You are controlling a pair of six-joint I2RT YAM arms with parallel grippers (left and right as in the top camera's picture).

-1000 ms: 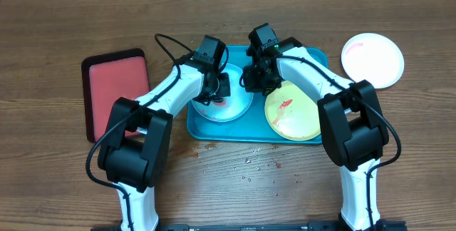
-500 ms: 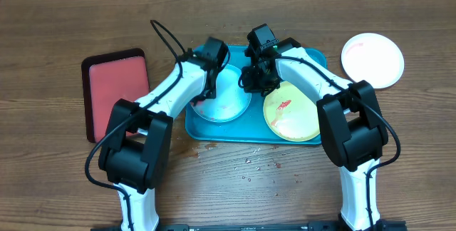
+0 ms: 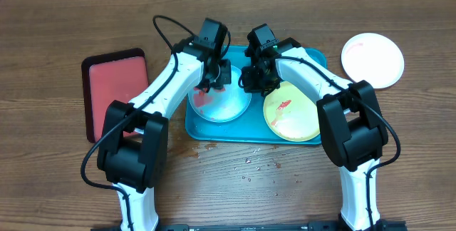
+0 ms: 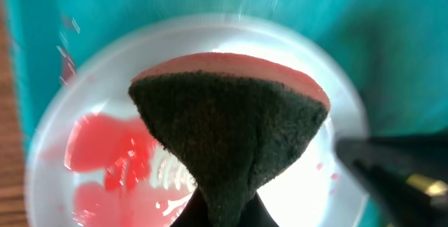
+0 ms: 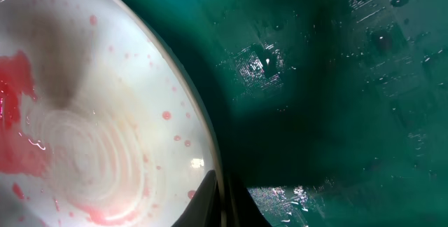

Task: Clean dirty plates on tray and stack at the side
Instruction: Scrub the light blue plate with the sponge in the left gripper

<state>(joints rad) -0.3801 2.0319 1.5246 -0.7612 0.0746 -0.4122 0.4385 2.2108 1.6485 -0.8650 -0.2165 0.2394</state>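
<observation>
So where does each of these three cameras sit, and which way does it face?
Overhead: fixed above the table, facing straight down on the teal tray; both arms show.
Left wrist: on the left arm, facing down onto the light blue plate; its jaws pinch a sponge.
Right wrist: on the right arm, facing down at that plate's rim and wet tray; its jaw tips grip the rim.
Shared: both wrist views show the same red-smeared plate.

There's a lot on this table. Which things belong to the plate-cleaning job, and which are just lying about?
Part of the job:
teal tray
light blue plate, smeared red
yellow-green plate, smeared red
white plate, off to the side
sponge, over the light blue plate

Just lying about:
red tray
small splatter in front of the teal tray
</observation>
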